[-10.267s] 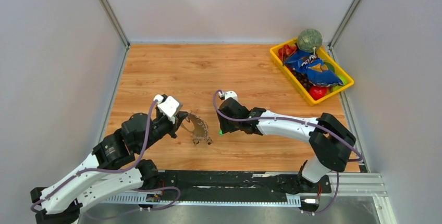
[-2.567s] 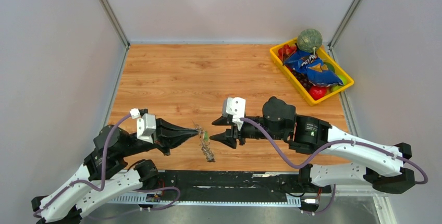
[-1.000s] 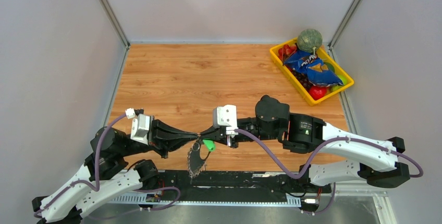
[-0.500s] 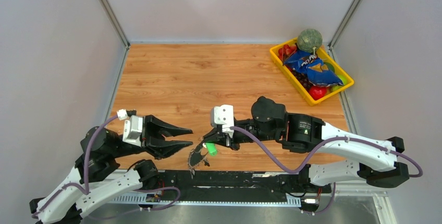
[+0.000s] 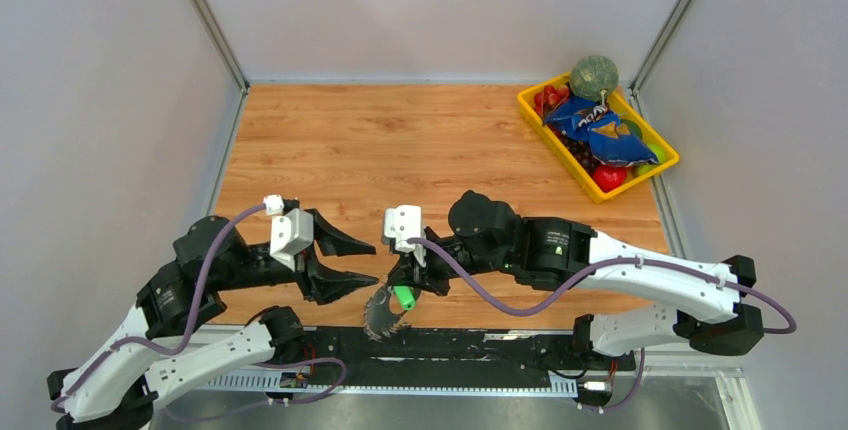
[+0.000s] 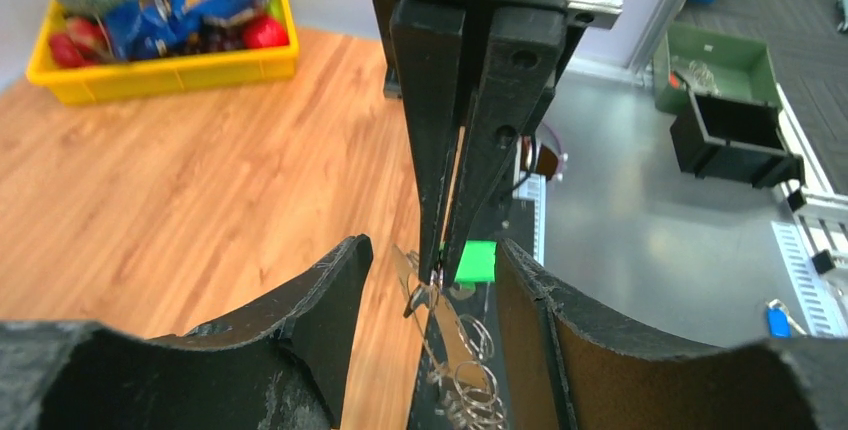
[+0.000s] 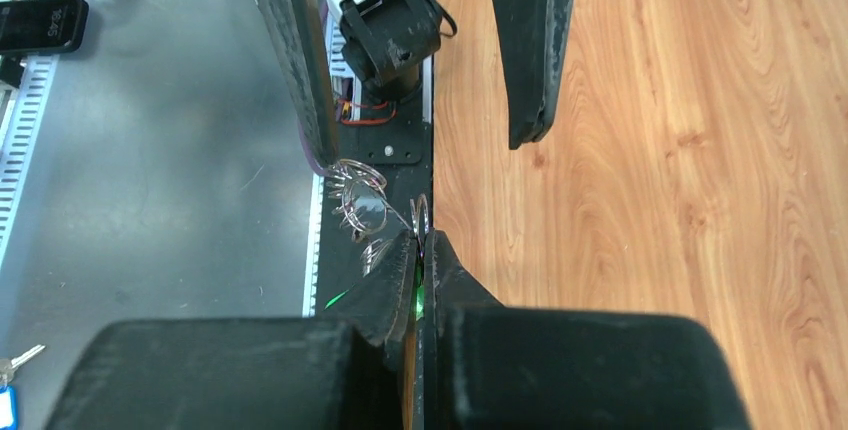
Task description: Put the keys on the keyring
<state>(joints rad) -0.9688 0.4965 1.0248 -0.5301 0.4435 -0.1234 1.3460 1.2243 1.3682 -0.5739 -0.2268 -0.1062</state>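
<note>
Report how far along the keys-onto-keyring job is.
Not done yet: the keys, marked by their green tag, hang with the keyring under the right gripper; the join is too small to confirm. In hand: that gripper is shut on the keyring, the left gripper open and apart. Left: verify the threading, then set it down.

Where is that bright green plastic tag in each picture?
Top view: bright green plastic tag low in the middle, under the right claw.
Left wrist view: tag at centre, beside that claw's shut fingers.
Right wrist view: just a green sliver between its fingers.
Shared landmark: the tangle of silver rings and keys beside it.
</note>
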